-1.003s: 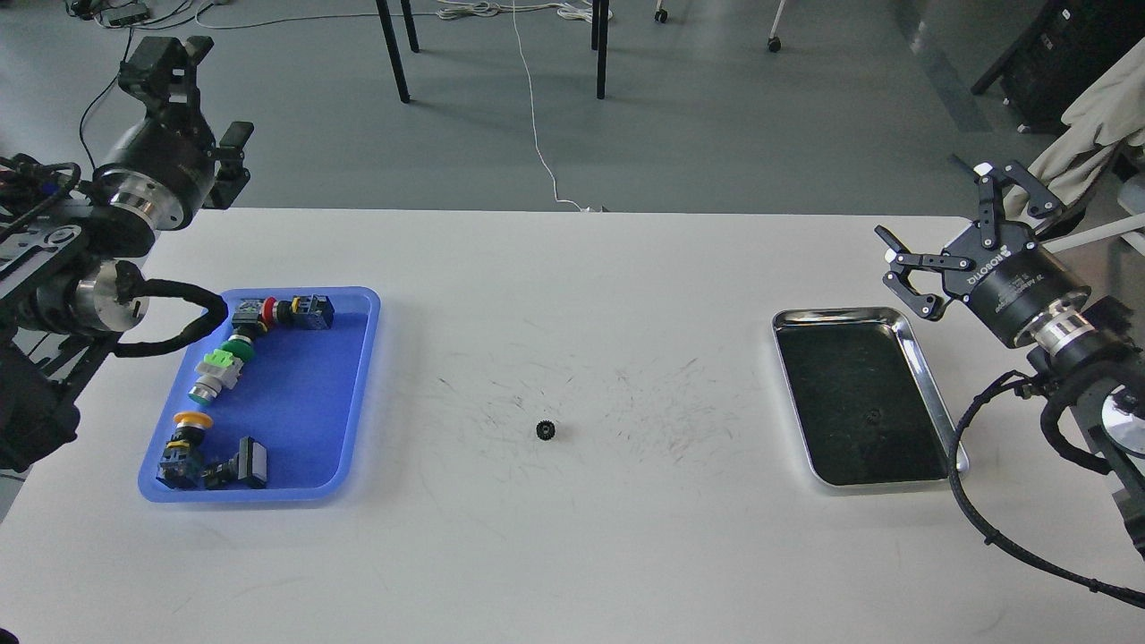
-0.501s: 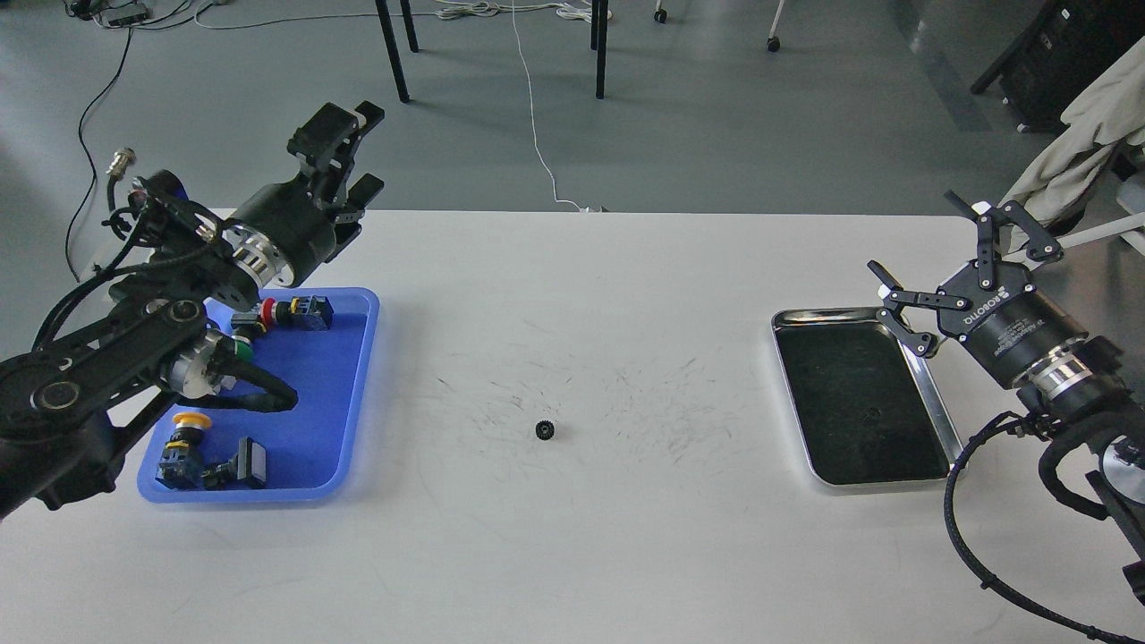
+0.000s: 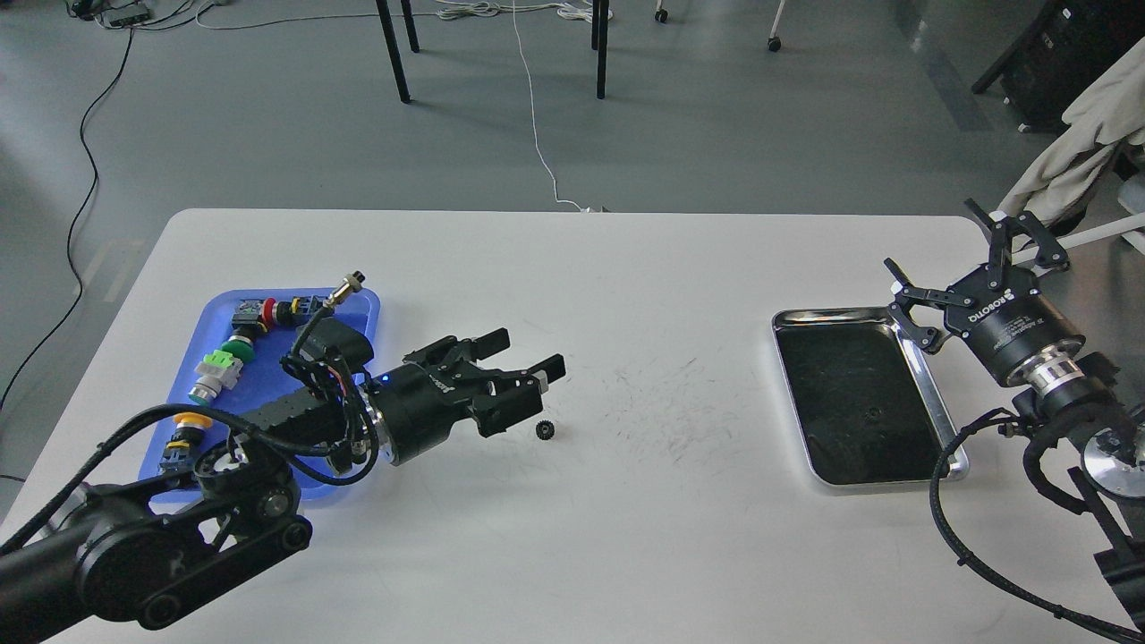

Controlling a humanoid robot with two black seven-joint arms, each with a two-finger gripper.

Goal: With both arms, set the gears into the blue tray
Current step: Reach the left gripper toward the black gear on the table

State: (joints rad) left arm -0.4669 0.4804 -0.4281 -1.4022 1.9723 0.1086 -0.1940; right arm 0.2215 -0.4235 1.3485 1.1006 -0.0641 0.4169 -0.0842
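Observation:
One tiny black gear (image 3: 544, 430) lies on the white table (image 3: 626, 268) near its middle. My left gripper (image 3: 528, 356) hovers just above and left of it, open, with nothing between its fingers. The blue tray (image 3: 273, 362) sits at the left, partly hidden behind my left arm. My right gripper (image 3: 944, 259) hangs open and empty at the far right, over the back right corner of the steel tray (image 3: 930, 394). Inside that tray a second small dark gear (image 3: 872, 414) rests on the dark bottom.
Several coloured push-button switches (image 3: 219, 368) lie along the left side of the blue tray. Scuff marks cover the table's middle. Chair legs and cables stand on the floor beyond the far edge. A beige cloth (image 3: 1087, 134) hangs at the right.
My left arm has swung from behind the blue tray forward and right, bringing its gripper down close to the table gear. My right gripper has shifted slightly right. Both gears have not moved.

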